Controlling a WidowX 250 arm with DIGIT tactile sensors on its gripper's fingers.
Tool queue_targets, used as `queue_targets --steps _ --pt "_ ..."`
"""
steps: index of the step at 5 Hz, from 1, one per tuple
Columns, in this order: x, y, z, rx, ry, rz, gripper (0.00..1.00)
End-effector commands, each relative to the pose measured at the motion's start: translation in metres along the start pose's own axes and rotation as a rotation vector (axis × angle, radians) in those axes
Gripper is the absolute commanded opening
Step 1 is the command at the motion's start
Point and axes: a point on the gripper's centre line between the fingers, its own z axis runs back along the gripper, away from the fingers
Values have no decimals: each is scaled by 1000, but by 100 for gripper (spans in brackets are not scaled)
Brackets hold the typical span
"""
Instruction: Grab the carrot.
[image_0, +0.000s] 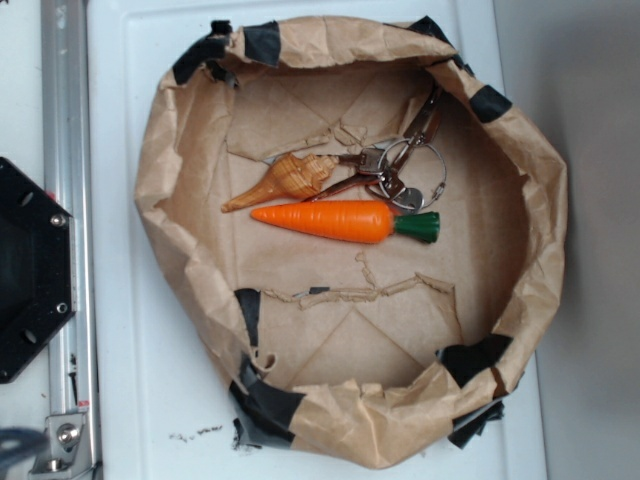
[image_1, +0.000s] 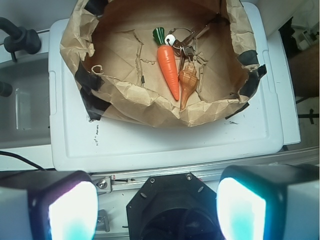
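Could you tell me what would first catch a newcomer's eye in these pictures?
The glossy orange toy carrot with its green stem cap, lying mid-floor in the crumpled brown paper basin. Right beside it lie a tan striped spiral seashell and a metal key ring with keys. In the wrist view, the gripper's pale fingers stand wide apart.

There are no words to read here; no numbers, no labels, no brand names and no signs on any of the things.
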Motion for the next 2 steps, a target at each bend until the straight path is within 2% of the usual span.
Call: queue_targets --steps 1,2 --pt "0 0 0 0 0 0 100" --pt "43 7 -29 -11 -63 -52 100"
